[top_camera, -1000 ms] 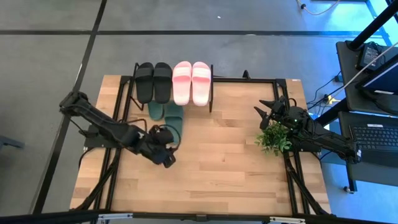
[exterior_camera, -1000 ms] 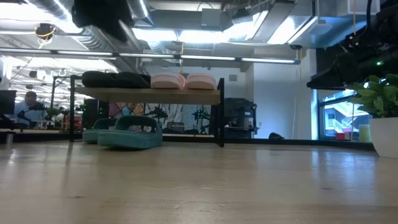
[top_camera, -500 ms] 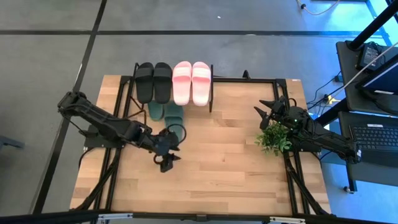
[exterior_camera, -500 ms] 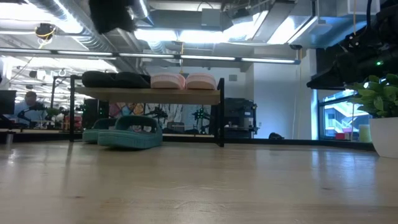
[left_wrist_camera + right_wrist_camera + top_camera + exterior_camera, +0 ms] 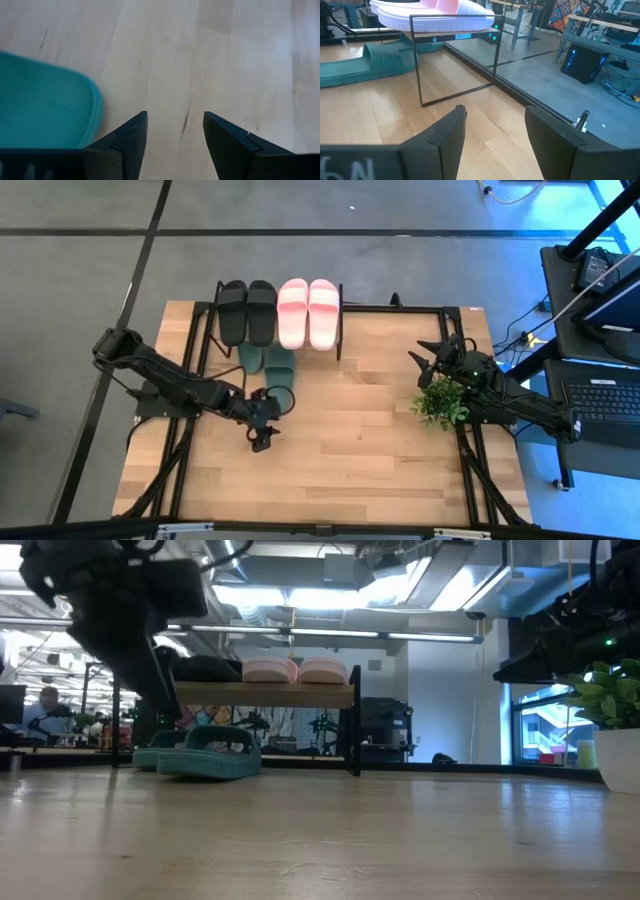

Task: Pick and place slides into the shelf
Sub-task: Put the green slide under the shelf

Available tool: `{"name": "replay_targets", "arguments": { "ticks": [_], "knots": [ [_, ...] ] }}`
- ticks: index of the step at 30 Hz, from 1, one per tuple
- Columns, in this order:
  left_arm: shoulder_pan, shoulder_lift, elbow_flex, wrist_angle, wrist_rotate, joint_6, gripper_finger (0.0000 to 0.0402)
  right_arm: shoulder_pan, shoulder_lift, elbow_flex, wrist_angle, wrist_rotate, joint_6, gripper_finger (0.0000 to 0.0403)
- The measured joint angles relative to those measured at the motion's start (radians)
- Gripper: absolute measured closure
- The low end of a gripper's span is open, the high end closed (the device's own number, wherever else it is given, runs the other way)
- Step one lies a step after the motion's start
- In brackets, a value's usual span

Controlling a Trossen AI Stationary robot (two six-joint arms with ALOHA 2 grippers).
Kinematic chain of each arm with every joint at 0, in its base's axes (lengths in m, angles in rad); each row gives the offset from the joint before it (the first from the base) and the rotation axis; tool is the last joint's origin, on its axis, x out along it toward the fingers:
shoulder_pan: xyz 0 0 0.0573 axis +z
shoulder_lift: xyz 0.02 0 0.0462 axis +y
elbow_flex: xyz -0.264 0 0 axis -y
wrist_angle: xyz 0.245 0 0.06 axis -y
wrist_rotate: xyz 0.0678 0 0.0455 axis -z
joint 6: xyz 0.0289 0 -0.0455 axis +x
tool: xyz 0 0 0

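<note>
The shelf (image 5: pixel 280 330) stands at the table's far edge. A black pair (image 5: pixel 247 312) and a pale pink pair (image 5: pixel 308 312) lie on its top plank. Two dark green slides (image 5: pixel 270 368) rest on their soles on the table, with their toes under the plank. The right one (image 5: pixel 210 755) sticks out farther toward me. My left gripper (image 5: pixel 262 438) is open, points down at the tabletop, and hangs just past that slide's heel (image 5: pixel 45 107) without touching it. My right gripper (image 5: pixel 428 352) is open and waits at the table's right side, facing the shelf (image 5: pixel 455 35).
A small potted plant (image 5: pixel 440 402) stands by the right arm near the table's right edge. Bare wood lies on the near side of the green slides, across the middle of the table. Desks and a person show in the room behind the shelf.
My left gripper has come down toward the table by the heel of the right green slide; in the low view the arm has dropped from the top of the picture to in front of the shelf. The slides have not moved.
</note>
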Motion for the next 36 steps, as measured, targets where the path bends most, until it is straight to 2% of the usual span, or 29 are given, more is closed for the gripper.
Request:
{"name": "replay_targets", "arguments": {
  "ticks": [4, 11, 17, 27, 36],
  "knots": [
    [0.025, 0.000, -0.033, 0.013, 0.024, 0.008, 0.0216, 0.000, 0.000, 0.000, 0.000, 0.000, 0.000, 0.0197],
    [0.077, 0.000, -0.084, 0.174, 0.072, 0.083, 0.0216, 0.000, 0.000, 0.000, 0.000, 0.000, 0.000, 0.0197],
    [0.105, 0.006, -0.093, 0.181, 0.121, 0.142, 0.0216, 0.000, 0.000, 0.000, 0.000, 0.000, 0.001, 0.0197],
    [0.107, 0.128, -0.093, 0.191, 0.120, 0.182, 0.0216, 0.000, 0.000, 0.000, 0.000, 0.000, 0.001, 0.0197],
    [0.139, 0.194, -0.090, 0.215, 0.087, 0.128, 0.0216, 0.000, 0.000, 0.000, 0.000, 0.000, 0.000, 0.0197]
  ]
}}
